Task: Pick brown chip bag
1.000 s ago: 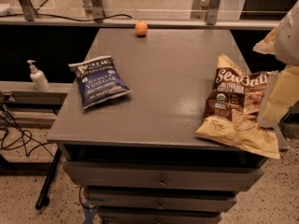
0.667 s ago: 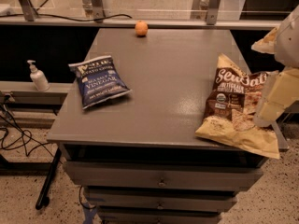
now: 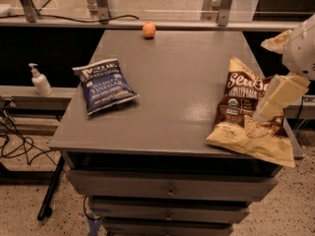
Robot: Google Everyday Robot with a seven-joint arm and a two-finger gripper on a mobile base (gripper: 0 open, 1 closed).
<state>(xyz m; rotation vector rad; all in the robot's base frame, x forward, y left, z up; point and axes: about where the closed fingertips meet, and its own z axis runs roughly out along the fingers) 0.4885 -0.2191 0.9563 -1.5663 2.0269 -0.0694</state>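
Observation:
The brown chip bag (image 3: pixel 244 113) lies flat at the right front corner of the grey table (image 3: pixel 172 87), its pale tan bottom edge hanging over the front rim. It has a dark brown front with white script lettering and pictured chips. My gripper (image 3: pixel 263 111) comes in from the right edge of the camera view. Its cream-coloured finger (image 3: pixel 275 96) slants down onto the right part of the bag. The white arm body sits above it at the far right. The bag's right side is hidden behind the finger.
A navy-blue vinegar chip bag (image 3: pixel 105 85) lies on the table's left part. A small orange (image 3: pixel 148 30) sits at the far edge. A hand sanitiser pump bottle (image 3: pixel 40 80) stands on a ledge to the left. Drawers are below the tabletop; cables run on the floor at left.

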